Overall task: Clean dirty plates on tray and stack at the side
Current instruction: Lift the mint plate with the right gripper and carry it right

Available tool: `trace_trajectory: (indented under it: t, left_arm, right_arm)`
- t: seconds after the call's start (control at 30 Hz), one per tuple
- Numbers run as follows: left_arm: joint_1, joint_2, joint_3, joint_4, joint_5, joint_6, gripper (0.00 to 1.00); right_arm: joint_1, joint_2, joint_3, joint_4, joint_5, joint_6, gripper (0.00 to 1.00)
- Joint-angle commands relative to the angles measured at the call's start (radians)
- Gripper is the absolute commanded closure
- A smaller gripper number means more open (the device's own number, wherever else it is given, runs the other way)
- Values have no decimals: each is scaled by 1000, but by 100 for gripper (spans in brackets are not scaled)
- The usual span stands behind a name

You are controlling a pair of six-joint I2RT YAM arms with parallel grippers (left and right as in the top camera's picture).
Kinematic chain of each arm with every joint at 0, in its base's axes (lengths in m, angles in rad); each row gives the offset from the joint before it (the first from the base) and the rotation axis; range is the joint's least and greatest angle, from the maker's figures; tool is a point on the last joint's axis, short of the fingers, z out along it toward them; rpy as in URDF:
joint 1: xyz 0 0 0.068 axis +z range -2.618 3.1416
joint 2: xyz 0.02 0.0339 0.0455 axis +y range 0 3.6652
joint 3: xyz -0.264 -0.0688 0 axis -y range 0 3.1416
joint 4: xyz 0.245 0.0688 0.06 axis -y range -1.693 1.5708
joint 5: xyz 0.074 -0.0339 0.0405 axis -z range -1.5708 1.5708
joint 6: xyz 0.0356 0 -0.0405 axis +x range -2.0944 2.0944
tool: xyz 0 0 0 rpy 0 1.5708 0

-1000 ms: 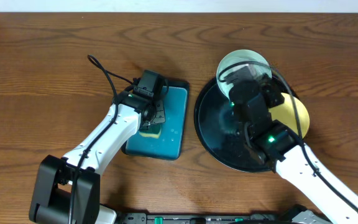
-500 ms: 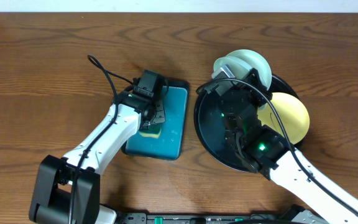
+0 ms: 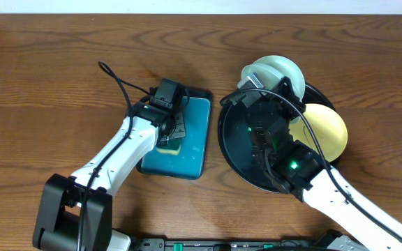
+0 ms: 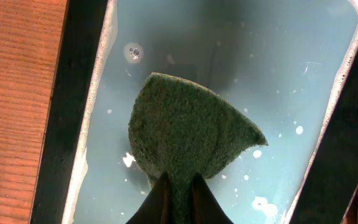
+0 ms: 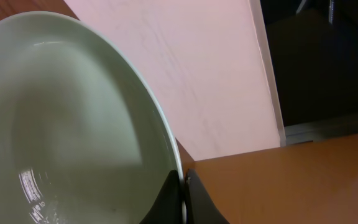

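At the far rim of the black tray [image 3: 237, 157], the right gripper [image 5: 182, 182] is closed on the edge of a mint plate [image 5: 73, 124]. Since a second ago the mint plate has tipped up off the black tray and shifted left with the arm, with barely any change in the last half second. Judgement: it is picked and ready for scrubbing. The yellow plate [image 3: 324, 129] sits at the black tray's right side. The left gripper [image 4: 178, 186] clamps the green sponge [image 4: 188, 134] over the teal tray [image 4: 291, 56], unmoved.

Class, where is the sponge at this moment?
In the left wrist view, the sponge is pinched in the left gripper over the teal tray of soapy water, left of the round black tray.
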Motion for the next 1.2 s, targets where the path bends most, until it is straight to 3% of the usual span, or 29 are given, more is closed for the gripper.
trace_trajectory:
  t: [0.0, 0.23, 0.43, 0.6, 0.67, 0.9, 1.17]
  left_arm:
    - [2, 3, -11, -2, -10, 17, 92]
    - [2, 3, -11, -2, -10, 17, 92]
    - [2, 3, -11, -3, -10, 17, 93]
    - [2, 3, -11, -3, -10, 17, 93]
    - [2, 3, -11, -3, -9, 17, 93]
    - [2, 3, -11, -10, -9, 17, 92]
    - [2, 3, -11, -12, -9, 17, 93]
  right_arm:
    - [7, -17, 24, 6, 21, 25, 99]
    - [-13, -17, 23, -4, 21, 169, 99]
    - [-95, -17, 23, -203, -44, 654, 99]
    - [-256, -6, 23, -430, -311, 1095, 99]
    - [-332, 5, 23, -471, -444, 1197, 99]
    - [-639, 20, 23, -466, -872, 1350, 99]
    - [-1020, 23, 23, -495, -1017, 1568, 99]
